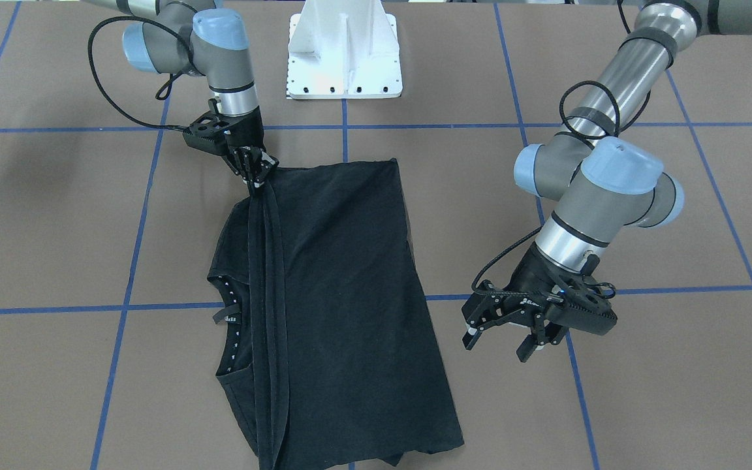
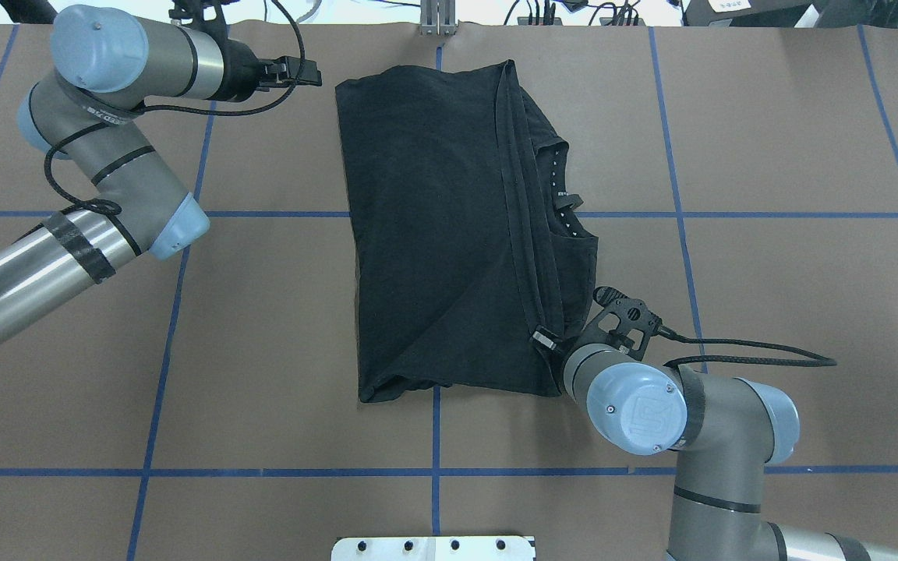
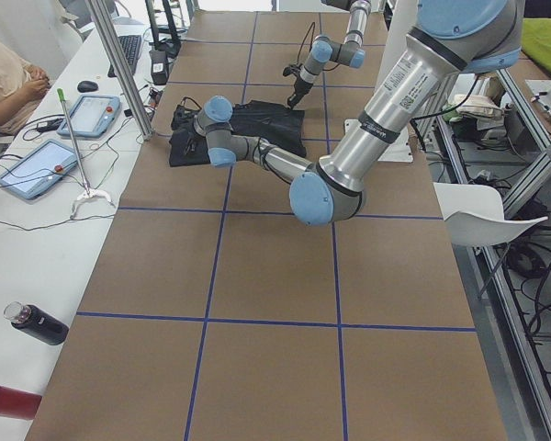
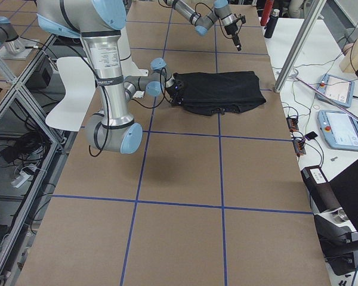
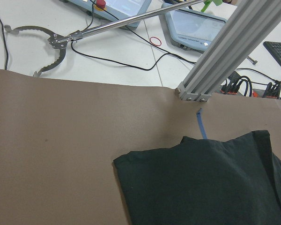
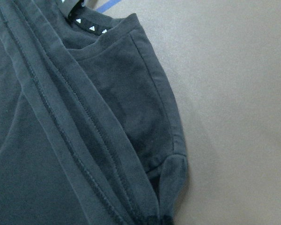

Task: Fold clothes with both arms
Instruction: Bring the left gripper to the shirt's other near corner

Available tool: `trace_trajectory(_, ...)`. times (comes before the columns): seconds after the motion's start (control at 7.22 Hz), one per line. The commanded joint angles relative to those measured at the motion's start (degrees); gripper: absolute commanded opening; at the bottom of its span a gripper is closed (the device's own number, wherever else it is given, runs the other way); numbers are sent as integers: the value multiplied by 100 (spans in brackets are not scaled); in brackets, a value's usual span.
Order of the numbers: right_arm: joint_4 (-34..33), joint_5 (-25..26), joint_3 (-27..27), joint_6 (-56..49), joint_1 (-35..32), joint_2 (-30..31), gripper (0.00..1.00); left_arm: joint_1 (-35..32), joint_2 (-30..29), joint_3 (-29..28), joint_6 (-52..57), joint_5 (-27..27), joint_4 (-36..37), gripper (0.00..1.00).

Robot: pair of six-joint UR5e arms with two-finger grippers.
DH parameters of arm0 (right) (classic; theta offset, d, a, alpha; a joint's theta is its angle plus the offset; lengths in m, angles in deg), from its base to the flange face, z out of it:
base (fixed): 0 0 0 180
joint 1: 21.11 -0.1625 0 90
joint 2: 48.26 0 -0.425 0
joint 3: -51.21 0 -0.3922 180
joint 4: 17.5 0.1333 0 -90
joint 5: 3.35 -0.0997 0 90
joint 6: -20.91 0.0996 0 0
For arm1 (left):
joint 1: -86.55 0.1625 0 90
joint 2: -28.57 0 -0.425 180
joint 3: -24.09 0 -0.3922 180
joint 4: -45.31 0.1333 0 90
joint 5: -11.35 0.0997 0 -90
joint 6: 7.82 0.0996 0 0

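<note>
The black T-shirt lies folded hem to collar on the brown table, plain side up, with the logo hidden. Its collar shows on the robot's right side. My right gripper is shut on the end of the hems at the shirt's near corner, low at the table; it also shows in the overhead view. The right wrist view shows the doubled hems and a sleeve. My left gripper is open and empty, above the table beside the shirt's far left corner, apart from it.
The white pedestal base stands at the robot's side of the table. An aluminium post rises at the far edge, just beyond the shirt. Tablets and cables lie on the white bench past it. Blue tape lines cross the table.
</note>
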Motion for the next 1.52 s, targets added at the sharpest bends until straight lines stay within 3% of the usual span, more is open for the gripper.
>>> trace_trajectory(0.0, -8, -10, -230, 0, -49, 91, 0, 0, 21, 58, -2, 0, -17, 100)
trace_trajectory(0.28, -8, -10, -661, 17, -15, 459, 0, 35, 816, 818, -719, -122, -331, 100)
trace_trajectory(0.42, -8, -18, -689, 35, 20, 496, 0, 79, 1143, 1293, -1576, -593, -386, 100)
trace_trajectory(0.55, -8, -53, -793, 43, 47, 557, 0, 410, 1355, 1907, -2611, -693, -343, 100)
trace_trajectory(0.69, 1, -88, -1003, 44, 65, 740, 0, 848, 1984, 2826, -3404, -633, -325, 100)
trace_trajectory(0.83, 10, -150, -1058, 44, 65, 794, 0, 1122, 2164, 3192, -3943, -615, -308, 99)
trace_trajectory(0.97, 10, -168, -1058, 44, 65, 803, 0, 1760, 2253, 3196, -4209, 90, -246, 98)
trace_trajectory(1.11, 19, -177, -1049, 35, 65, 812, 0, 2280, 2236, 3300, -4221, 541, 285, 94)
trace_trajectory(1.38, 36, -177, -1067, 44, 73, 812, 0, 2914, 2087, 3556, -4719, 711, 1210, 91)
